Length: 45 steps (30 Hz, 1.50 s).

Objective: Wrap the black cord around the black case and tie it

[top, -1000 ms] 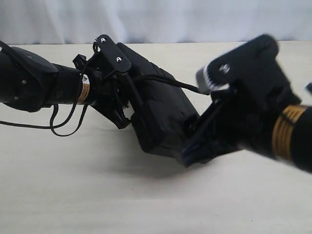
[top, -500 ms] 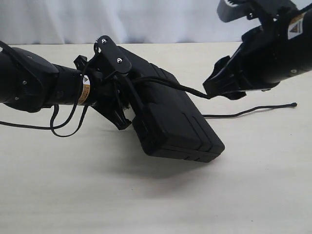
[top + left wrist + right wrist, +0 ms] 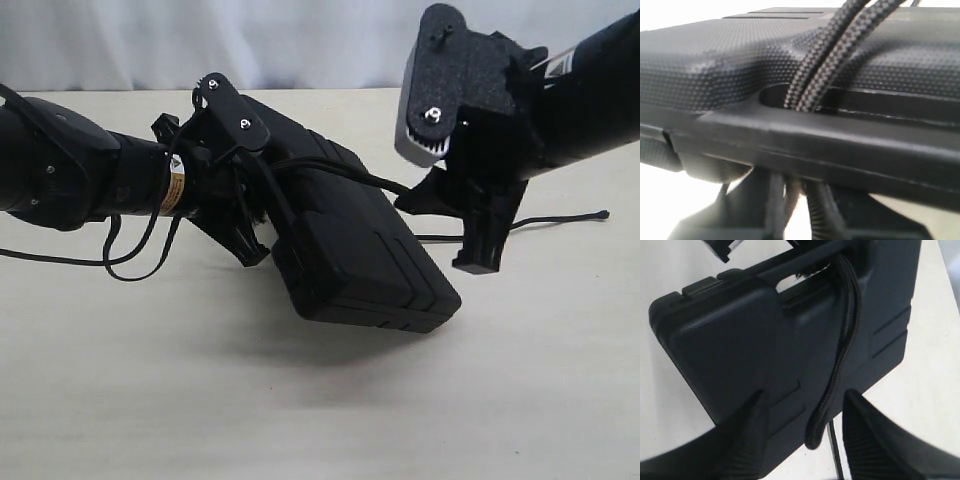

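The black case hangs tilted, its low corner near the table. My left gripper is shut on the cord below its handle. In the left wrist view the handle bar of the case fills the frame, and two strands of the black cord run through the slot down into the left gripper. The cord crosses the lid toward my right gripper. In the right wrist view the cord lies over the case, and its looped end hangs between the open fingers of the right gripper, touching neither.
A loose stretch of the cord lies on the beige table at the right, and its tip lies far from the table's back edge. Thin arm cables droop under the left arm. A white curtain closes the back.
The right gripper left the case's near side, rose to the upper right, then came down by the case's right edge with its jaws narrower. The left arm and case stayed still.
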Motion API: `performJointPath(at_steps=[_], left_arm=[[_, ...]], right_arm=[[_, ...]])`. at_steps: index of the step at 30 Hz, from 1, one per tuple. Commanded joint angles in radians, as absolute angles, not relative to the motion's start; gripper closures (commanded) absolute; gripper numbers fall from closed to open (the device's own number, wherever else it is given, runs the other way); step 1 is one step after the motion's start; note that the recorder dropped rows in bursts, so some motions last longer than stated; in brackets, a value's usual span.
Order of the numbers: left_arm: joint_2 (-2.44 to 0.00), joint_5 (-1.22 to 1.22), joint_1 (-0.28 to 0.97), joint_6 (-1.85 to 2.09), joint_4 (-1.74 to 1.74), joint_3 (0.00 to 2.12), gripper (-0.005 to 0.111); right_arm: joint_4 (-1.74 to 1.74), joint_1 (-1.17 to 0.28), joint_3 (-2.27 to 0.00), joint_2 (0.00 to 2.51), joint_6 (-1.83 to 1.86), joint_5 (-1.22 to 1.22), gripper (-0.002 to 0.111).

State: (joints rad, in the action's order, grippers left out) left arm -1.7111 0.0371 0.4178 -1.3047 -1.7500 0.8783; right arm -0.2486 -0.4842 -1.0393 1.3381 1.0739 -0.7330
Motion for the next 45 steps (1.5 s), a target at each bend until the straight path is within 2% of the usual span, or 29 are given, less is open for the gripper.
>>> performJointPath(at_steps=[1, 10, 12, 15, 17, 27, 34, 39, 42, 45], left_arm=[[-1.709, 0.044, 0.417, -1.308, -1.744, 0.885, 0.107], [-1.709, 0.039, 0.417, -1.308, -1.744, 0.885, 0.107], [-1.709, 0.036, 0.417, -1.308, -1.744, 0.885, 0.107], [-1.709, 0.039, 0.417, -1.308, -1.744, 0.885, 0.107], [-1.709, 0.041, 0.417, -1.308, -1.744, 0.885, 0.107], [-1.709, 0.044, 0.417, -1.308, -1.744, 0.885, 0.107], [-1.709, 0.04, 0.417, -1.308, -1.744, 0.885, 0.107], [-1.709, 0.038, 0.417, -1.308, -1.744, 0.885, 0.107], [-1.709, 0.038, 0.417, -1.308, -1.744, 0.885, 0.107], [-1.709, 0.038, 0.417, -1.308, -1.744, 0.885, 0.107]], right_arm=[[-0.274, -0.483, -1.019, 1.374, 1.145, -0.68, 0.065], [-0.249, -0.483, -1.017, 1.443, 1.145, -0.621, 0.066], [-0.254, -0.483, -1.017, 1.443, 1.145, -0.61, 0.075], [-0.257, -0.483, -1.017, 1.44, 1.135, -0.597, 0.1], [-0.254, -0.483, -1.017, 1.44, 1.113, -0.597, 0.104], [-0.24, -0.483, -1.017, 1.43, 1.024, -0.614, 0.102], [-0.106, -0.483, -1.017, 1.413, 0.863, -0.63, 0.069], [-0.076, -0.483, -1.017, 1.442, 0.833, -0.621, 0.065], [-0.073, -0.483, -1.017, 1.459, 0.833, -0.618, 0.072], [-0.073, -0.483, -1.017, 1.457, 0.85, -0.614, 0.098]])
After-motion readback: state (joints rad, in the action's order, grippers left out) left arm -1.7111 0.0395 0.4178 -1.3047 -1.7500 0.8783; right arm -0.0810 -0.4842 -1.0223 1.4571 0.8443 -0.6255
